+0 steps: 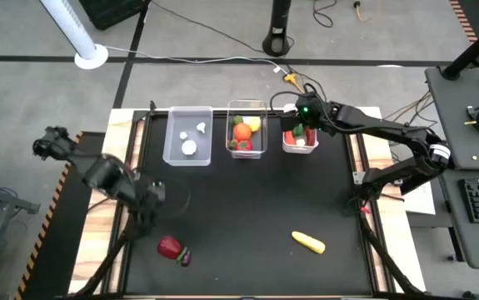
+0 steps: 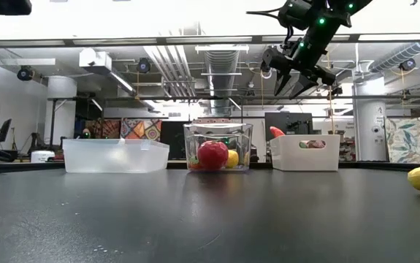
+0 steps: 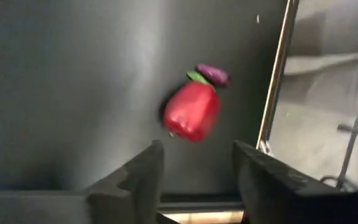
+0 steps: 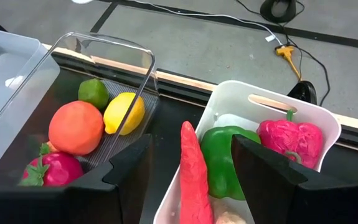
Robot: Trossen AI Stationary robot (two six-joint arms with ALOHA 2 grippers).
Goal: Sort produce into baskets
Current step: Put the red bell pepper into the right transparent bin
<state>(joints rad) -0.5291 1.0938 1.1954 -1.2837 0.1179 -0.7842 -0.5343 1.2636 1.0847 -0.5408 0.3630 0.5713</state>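
My left gripper (image 3: 194, 171) is open and empty above the table's near left part (image 1: 150, 200). A red pepper (image 3: 192, 111) and a purple piece (image 3: 213, 74) lie on the table just beyond it, toward the near edge (image 1: 169, 247). My right gripper (image 4: 194, 180) is open and empty, high above the white basket (image 1: 300, 142), as the low view (image 2: 297, 77) shows. That basket holds a green pepper (image 4: 228, 155), a long red piece (image 4: 194, 174) and a pink-red piece (image 4: 291, 140). The clear middle basket (image 1: 246, 129) holds an orange (image 4: 76, 127), a lemon (image 4: 124, 112), a lime (image 4: 93, 93) and a strawberry (image 4: 48, 171).
A translucent basket (image 1: 187, 136) with white pieces stands at the far left of the row. A yellow piece (image 1: 308, 242) lies on the table near the front right. The three baskets line the far edge; the black table middle (image 1: 239, 200) is bare.
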